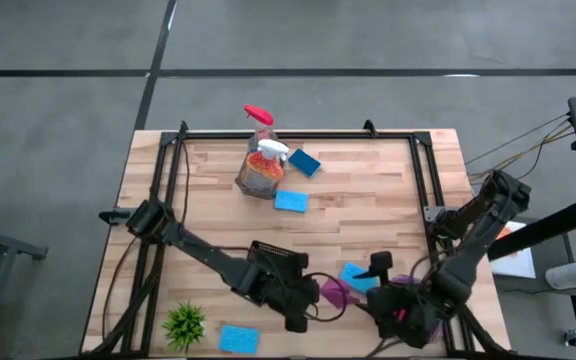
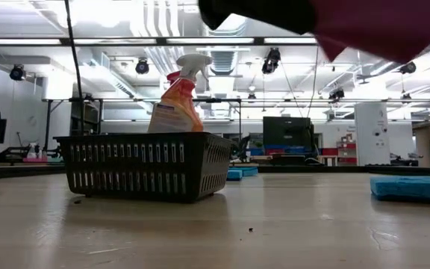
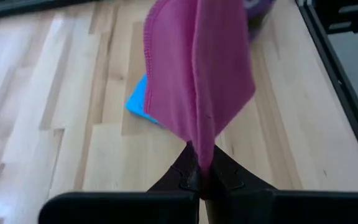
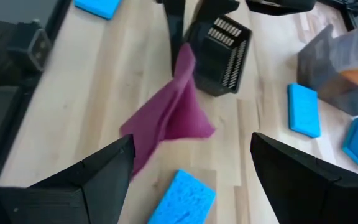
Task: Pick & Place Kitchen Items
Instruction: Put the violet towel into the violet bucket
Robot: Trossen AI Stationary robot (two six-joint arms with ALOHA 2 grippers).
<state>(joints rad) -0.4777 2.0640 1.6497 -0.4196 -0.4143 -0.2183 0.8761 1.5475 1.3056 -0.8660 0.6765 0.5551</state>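
My left gripper (image 1: 313,298) is shut on a magenta cloth (image 1: 334,292) at the table's near middle; the cloth also shows in the left wrist view (image 3: 197,74), the right wrist view (image 4: 169,118) and at the top of the low view (image 2: 379,26). My right gripper (image 4: 191,186) is open and empty just right of it (image 1: 373,290), its fingers standing apart over a blue sponge (image 4: 182,196) that lies flat on the table (image 1: 358,277). My left gripper pinches a bunched fold of the magenta cloth (image 3: 199,155) between its two fingertips. In the right wrist view the cloth hangs slack and spreads below the fingers (image 4: 180,59). The low view shows its lower edge well above the table top.
A dark basket (image 2: 144,166) stands at the near middle, and an orange spray bottle (image 1: 263,170) at the far middle; a clear bottle with a red trigger (image 1: 258,118) stands behind it. Blue sponges lie beside it (image 1: 304,162), (image 1: 290,201) and at the near left (image 1: 238,340), next to a spiky green plant (image 1: 185,322).
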